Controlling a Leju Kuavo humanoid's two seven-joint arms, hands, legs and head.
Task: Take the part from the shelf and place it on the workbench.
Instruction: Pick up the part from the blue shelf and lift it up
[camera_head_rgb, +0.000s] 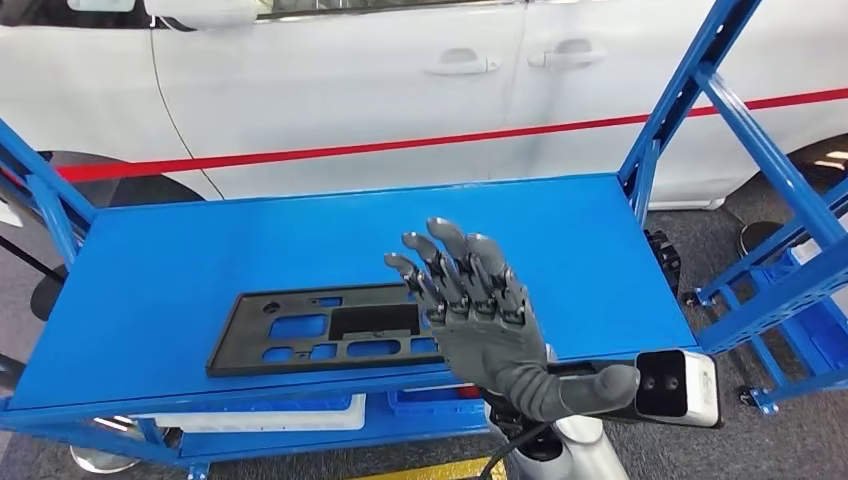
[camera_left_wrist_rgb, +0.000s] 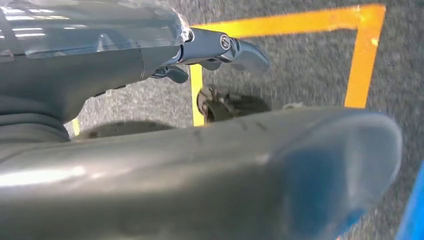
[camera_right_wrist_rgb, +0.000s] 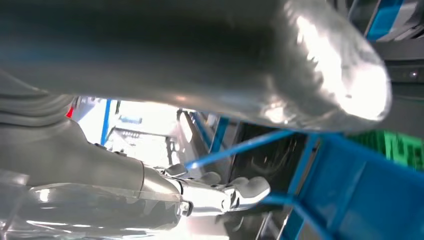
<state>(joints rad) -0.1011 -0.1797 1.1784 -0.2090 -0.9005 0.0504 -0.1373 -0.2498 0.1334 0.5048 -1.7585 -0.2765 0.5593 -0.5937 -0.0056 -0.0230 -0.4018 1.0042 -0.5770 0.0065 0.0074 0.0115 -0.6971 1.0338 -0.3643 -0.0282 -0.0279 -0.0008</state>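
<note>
Item: black part (camera_head_rgb: 325, 330), flat plate with cut-out windows, lying on the blue workbench (camera_head_rgb: 180, 270) along its near edge, near the middle. My right hand (camera_head_rgb: 480, 320): raised over the part's right end, fingers spread, holding nothing. My left hand (camera_left_wrist_rgb: 150, 170): hanging above grey floor; finger state cannot be told.

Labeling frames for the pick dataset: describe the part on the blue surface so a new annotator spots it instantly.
Start at the blue shelf top in front of the white car. Near its front edge lies the part: a flat, black rectangular plastic panel with several rectangular cutouts showing blue through them. The right hand is open and raised in front of its right end.
</note>
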